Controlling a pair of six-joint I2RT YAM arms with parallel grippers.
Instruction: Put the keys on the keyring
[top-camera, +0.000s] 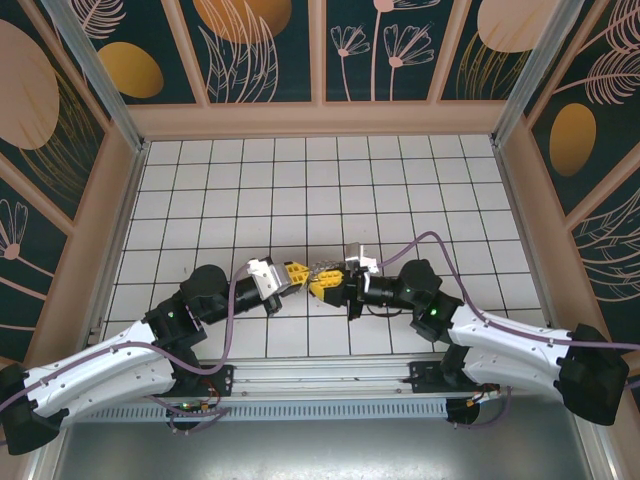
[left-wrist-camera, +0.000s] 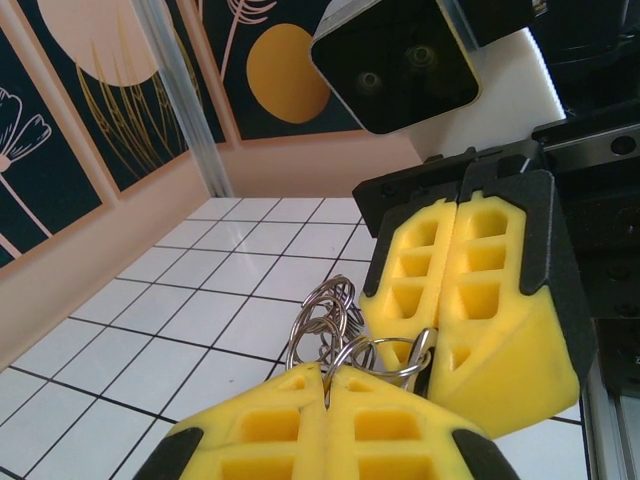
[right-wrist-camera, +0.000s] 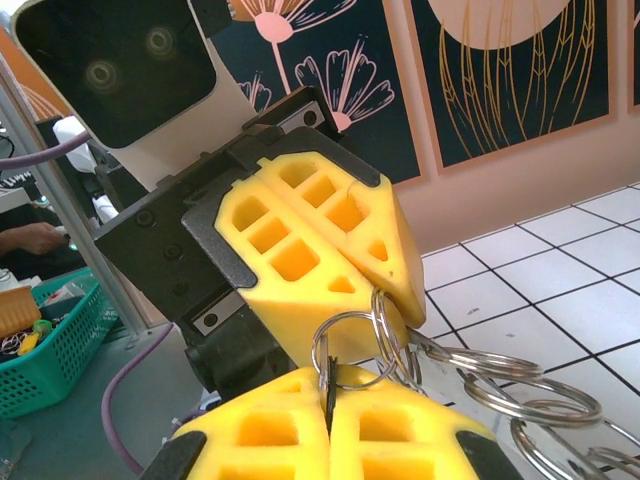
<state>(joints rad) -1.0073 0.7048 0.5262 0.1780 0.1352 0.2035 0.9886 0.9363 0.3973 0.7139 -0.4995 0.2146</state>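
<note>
Over the middle of the white tiled desk (top-camera: 200, 180) the left arm (top-camera: 100, 375) and the right arm (top-camera: 500, 345) meet almost tip to tip, so neither one is nearer to the work than the other

The left fingers (left-wrist-camera: 270, 425) are pressed together, and thin wire loops go into the seam between them. The right fingers (right-wrist-camera: 265, 432) are also pressed together, with one loop caught at their seam. So each pair is clamped on the keyring (left-wrist-camera: 325, 320), which is held above the desk and does not lie on it

The keyring spans the short gap from one pair of fingers to the other, so its long axis follows the line that joins the two arms. In the right wrist view the free loops trail away to the side and downward, towards the tiles

The keys I cannot make out. A thin dark line sits at the seam of the right fingers, but it may be only the gap

I judge that, with both pairs busy on the keyring, one must let go before it can bring a key to an open loop
</note>
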